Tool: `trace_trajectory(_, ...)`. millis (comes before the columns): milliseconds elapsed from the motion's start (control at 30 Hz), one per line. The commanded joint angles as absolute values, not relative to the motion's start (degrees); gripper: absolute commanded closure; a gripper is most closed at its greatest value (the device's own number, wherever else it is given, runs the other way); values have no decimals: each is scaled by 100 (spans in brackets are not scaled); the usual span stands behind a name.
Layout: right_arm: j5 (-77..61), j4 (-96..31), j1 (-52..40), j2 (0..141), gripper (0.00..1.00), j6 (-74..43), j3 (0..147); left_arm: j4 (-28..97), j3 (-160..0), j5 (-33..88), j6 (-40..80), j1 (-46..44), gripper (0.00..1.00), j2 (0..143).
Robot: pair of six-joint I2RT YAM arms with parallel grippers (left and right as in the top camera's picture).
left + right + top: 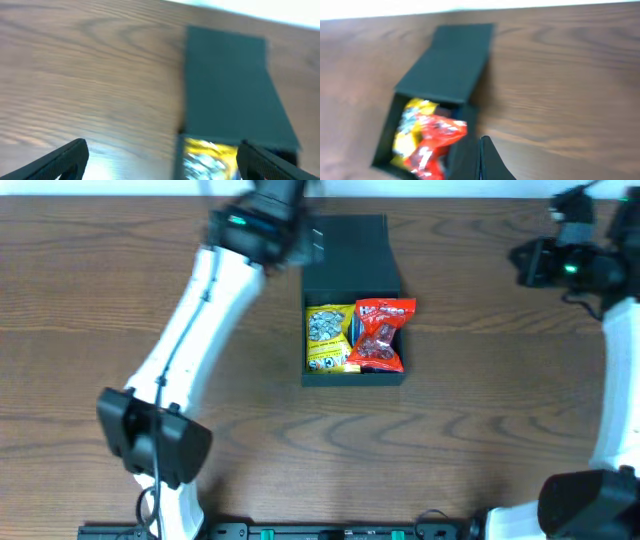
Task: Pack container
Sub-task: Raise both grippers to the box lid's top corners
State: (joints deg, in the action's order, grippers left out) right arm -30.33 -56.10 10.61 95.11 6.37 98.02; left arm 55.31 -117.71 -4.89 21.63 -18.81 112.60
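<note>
Nearest us, in the left wrist view, the left claw (162, 147) spreads its two dark fingers (65, 157) to the lower corners of the frame. It is wide apart and grips nothing.

The container (350, 255) sits at the centre of the table (480, 430), its flap lid thrown back toward the top of the frame. Inside, a yellow packet (328, 335) lies beside a red packet (382, 335), which rides up on the right-hand rim.

We judge the filling done and the closing in hand. The next move calls for catching the flap's far edge and folding it down over the packets, and the red one may need pressing in first.

The left arm (190, 330) slants from lower left up to the flap. The right claw (528, 262) hangs at upper right, well apart from the container. Its fingers are shut together.
</note>
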Motion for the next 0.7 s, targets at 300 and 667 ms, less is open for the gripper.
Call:
trace_trajectory(300, -3345, -5808, -576, 11113, 99, 886, 9769, 5701, -11775, 862, 1439, -537, 5, 11220)
trace_trajectory(667, -2998, -6169, -790, 11358, 99, 711, 9771, 5658, -11775, 860, 1153, -537, 5, 11220)
